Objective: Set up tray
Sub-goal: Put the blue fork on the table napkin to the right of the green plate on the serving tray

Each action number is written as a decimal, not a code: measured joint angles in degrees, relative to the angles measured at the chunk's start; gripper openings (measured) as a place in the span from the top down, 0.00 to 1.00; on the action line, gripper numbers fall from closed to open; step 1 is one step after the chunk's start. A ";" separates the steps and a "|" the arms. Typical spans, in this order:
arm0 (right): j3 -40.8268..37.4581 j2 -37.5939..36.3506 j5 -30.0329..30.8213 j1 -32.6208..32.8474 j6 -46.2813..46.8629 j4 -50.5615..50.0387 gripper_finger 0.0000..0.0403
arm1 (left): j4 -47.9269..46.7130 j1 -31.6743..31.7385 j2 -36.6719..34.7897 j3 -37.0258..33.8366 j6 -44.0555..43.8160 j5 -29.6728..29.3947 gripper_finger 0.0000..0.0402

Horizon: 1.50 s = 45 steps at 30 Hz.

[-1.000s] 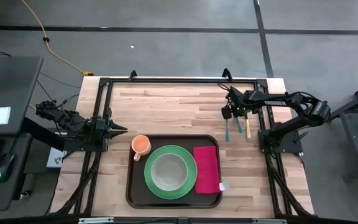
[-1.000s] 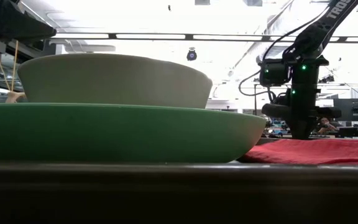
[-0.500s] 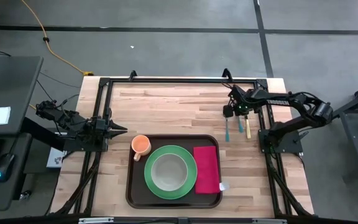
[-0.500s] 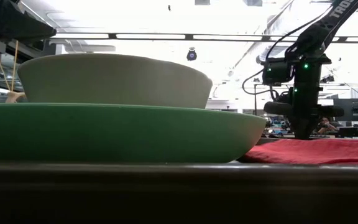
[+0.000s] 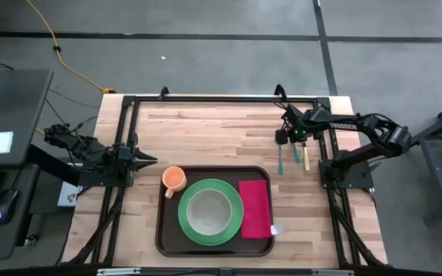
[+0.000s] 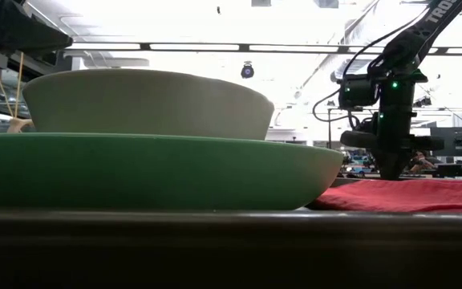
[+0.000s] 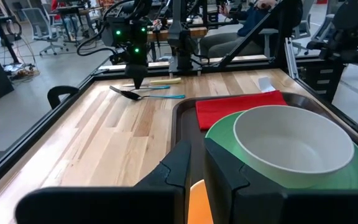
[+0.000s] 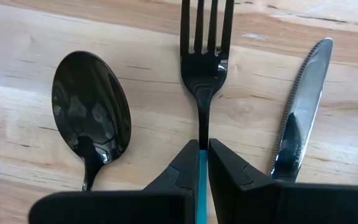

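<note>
Sitting off to the side of the right gripper (image 5: 295, 140) on the table: the tray (image 5: 167, 236), big, brown and stiff, probably slippery plastic, already carrying a green plate (image 5: 194, 230), a pale bowl (image 5: 209, 211) and a soft red napkin (image 5: 255, 208), so best left flat and not lifted. Lying right under the right gripper: a fork (image 8: 205, 56), thin, hard and light, likely slick, best pinched along its blue handle. Waiting nearly shut just above that blue handle now, fingers (image 8: 179, 171) not yet gripping it, table probably touching underneath, though hard seeing. Resting just beside the fork, one on each side: a spoon (image 8: 91, 115) and a knife (image 8: 300, 109). Waiting far off at the table's other edge: the left gripper (image 7: 196, 163), fingers nearly together, holding nothing, an orange cup (image 5: 174, 179) sitting just in front.
</note>
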 joint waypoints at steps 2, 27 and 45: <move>0.02 -0.04 0.00 0.00 0.00 0.11 0.97 | 0.00 0.00 0.00 0.00 0.00 0.00 0.83; 0.09 1.81 -0.59 0.02 0.14 2.56 0.77 | -0.36 0.00 0.00 0.00 0.00 0.00 0.83; 0.07 3.28 0.43 0.04 -0.61 3.30 0.88 | -1.42 0.00 -0.01 0.00 0.00 -0.02 0.83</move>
